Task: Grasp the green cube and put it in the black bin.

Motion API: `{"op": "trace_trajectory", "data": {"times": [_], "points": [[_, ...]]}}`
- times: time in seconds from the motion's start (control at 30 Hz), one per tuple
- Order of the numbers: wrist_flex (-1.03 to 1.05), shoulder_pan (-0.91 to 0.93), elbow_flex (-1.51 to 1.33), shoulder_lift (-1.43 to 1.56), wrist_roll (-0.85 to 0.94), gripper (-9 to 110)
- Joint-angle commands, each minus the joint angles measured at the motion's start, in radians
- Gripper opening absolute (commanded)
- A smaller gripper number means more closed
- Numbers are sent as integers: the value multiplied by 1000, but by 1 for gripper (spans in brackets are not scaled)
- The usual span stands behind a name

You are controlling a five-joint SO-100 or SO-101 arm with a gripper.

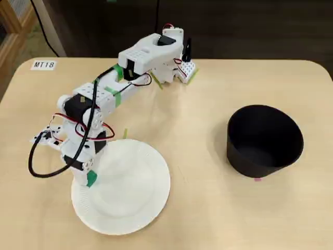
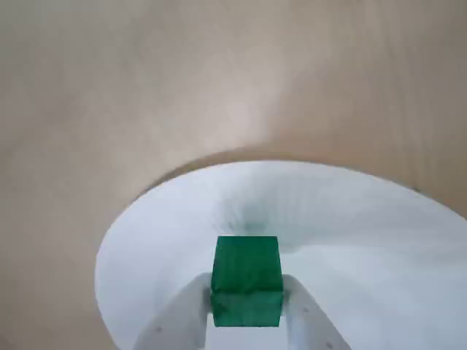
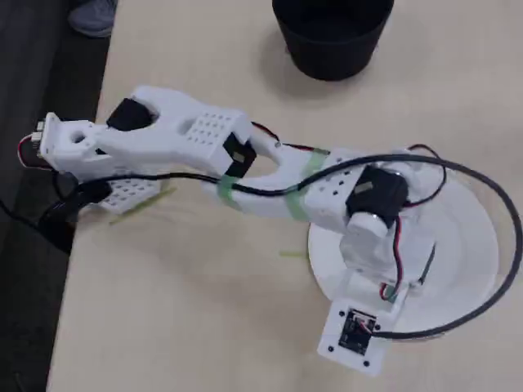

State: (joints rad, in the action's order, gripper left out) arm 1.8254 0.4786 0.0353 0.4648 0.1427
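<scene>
Wooden table (image 2: 109, 87), green cube (image 2: 246, 281) between pincer (image 2: 246, 310) fingers

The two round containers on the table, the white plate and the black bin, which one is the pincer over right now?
The white plate: the pincer sits above it, closed on the green cube. The black bin stands apart, empty-looking.

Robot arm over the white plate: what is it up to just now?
The white arm is bent down over the paper plate. In the wrist view its gripper has a finger on each side of the green cube, above the plate; whether the cube is lifted cannot be told. The black bin stands apart on the table, and its visible inside shows nothing.
</scene>
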Motion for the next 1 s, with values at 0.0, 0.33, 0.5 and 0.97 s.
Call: {"op": "trace_trajectory", "data": {"times": [0.0, 0.33, 0.5, 0.97], "points": [[32, -67, -138, 308, -9, 0], [32, -505, -589, 991, -55, 0], [29, -897, -701, 1063, -97, 0], [-169, -1161, -744, 755, -167, 0]]}}
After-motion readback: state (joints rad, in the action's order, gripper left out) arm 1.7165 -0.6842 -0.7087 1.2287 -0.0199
